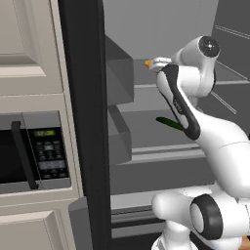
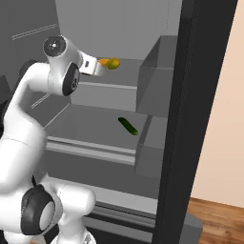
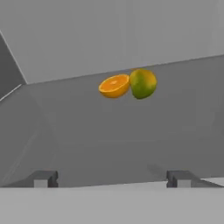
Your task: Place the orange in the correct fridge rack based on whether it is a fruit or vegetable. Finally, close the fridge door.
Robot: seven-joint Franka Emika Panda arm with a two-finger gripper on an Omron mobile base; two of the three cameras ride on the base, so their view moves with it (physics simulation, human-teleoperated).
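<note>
The orange (image 3: 114,85) lies on the fridge rack (image 3: 109,131), touching a yellow-green fruit (image 3: 143,83) on its right. My gripper (image 3: 113,179) is open, its two fingertips (image 3: 45,178) wide apart, with nothing between them and a stretch of bare shelf between them and the orange. From the right base view the orange (image 2: 103,62) sits just beyond my gripper (image 2: 96,67) on the upper fridge rack (image 2: 109,90). In the left base view only an edge of the orange (image 1: 148,63) peeks out beside the hand.
A long green vegetable (image 2: 127,126) lies on the lower shelf (image 2: 86,128). The open fridge door (image 1: 83,122) stands as a dark edge with grey door bins (image 1: 119,73). A microwave (image 1: 34,151) is set into the cabinets at left. My arm reaches into the fridge.
</note>
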